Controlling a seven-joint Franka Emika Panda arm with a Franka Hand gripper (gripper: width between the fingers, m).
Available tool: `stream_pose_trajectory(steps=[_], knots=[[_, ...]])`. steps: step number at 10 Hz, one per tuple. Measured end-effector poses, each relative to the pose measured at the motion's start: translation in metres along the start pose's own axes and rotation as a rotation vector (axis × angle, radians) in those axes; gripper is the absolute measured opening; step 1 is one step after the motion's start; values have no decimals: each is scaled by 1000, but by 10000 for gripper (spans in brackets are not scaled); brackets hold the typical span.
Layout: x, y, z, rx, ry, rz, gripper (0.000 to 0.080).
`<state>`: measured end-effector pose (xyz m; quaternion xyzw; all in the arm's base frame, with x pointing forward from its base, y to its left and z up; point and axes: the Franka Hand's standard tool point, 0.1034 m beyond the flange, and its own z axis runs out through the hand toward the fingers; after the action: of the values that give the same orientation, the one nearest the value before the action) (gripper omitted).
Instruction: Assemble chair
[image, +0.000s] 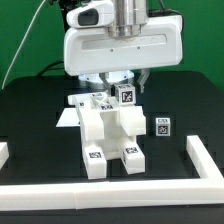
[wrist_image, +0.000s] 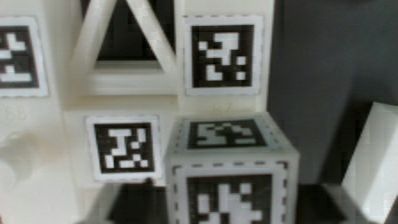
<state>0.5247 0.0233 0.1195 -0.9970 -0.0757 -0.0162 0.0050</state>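
Chair (image: 108, 132) partly assembled, upright at centre of table (image: 40, 115), directly under gripper (image: 123, 88). Gripper low at chair top; fingers half open around a small tagged block there, hold cannot be told. Loose tagged block (image: 160, 126) near chair, on exterior view's right.

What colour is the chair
The chair is white with black-and-white tags, best seen in the exterior view.

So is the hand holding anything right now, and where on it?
Cannot tell. The hand sits low over the tagged top of the chair, its fingers around a small tagged block there, but neither view shows whether it is gripping.
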Motion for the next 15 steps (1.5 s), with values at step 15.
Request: stream_pose_trajectory(steps=[15], knots=[[9,1,1,58,36,858,491]])
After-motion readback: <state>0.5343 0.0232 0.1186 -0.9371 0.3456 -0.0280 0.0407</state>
